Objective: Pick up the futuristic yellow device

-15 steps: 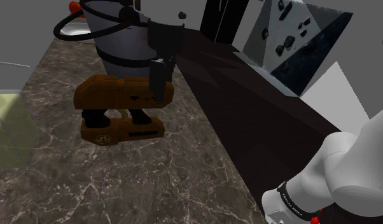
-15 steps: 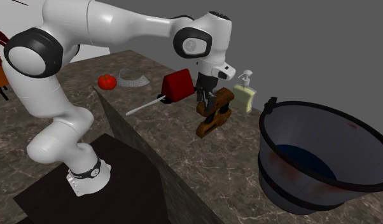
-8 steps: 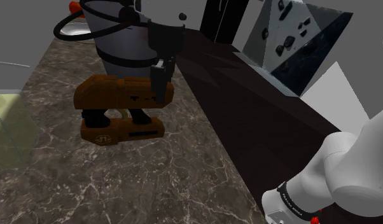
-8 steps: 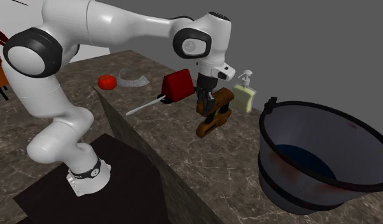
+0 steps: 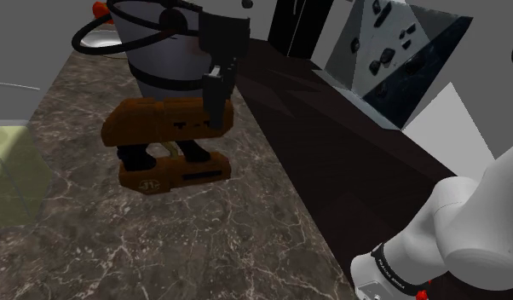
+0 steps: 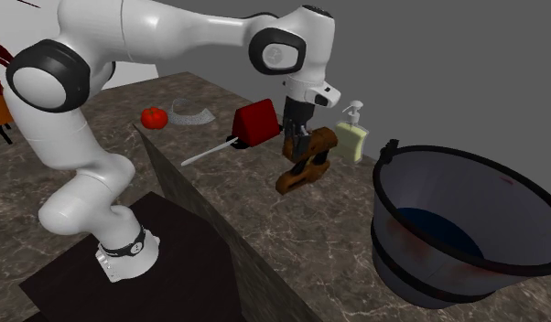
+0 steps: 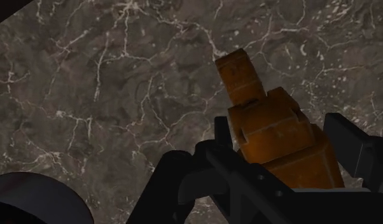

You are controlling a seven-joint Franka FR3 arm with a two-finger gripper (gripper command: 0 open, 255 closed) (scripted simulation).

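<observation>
A dark, white-veined marble countertop [image 5: 246, 247] carries a large grey bucket [image 6: 420, 274] with a black handle. Just beside the bucket, on the side nearer the arm's stand, an orange-brown device [image 5: 161, 124] hangs tilted from the black gripper [image 6: 297, 139]. The device's lower block sits close above the stone, and it is unclear whether it touches.

The hold looks vulnerable. The grasp falls at one end of the device's upper body, so most of its bulk reaches out sideways. That offset load could pivot or slide it between the pads as it rises. Any swing toward the bucket might knock it against the wall.

In the wrist view the fingers [image 7: 359, 156] flank the blocky orange section on both sides. They are clamped on it, parted only by its width.
</observation>
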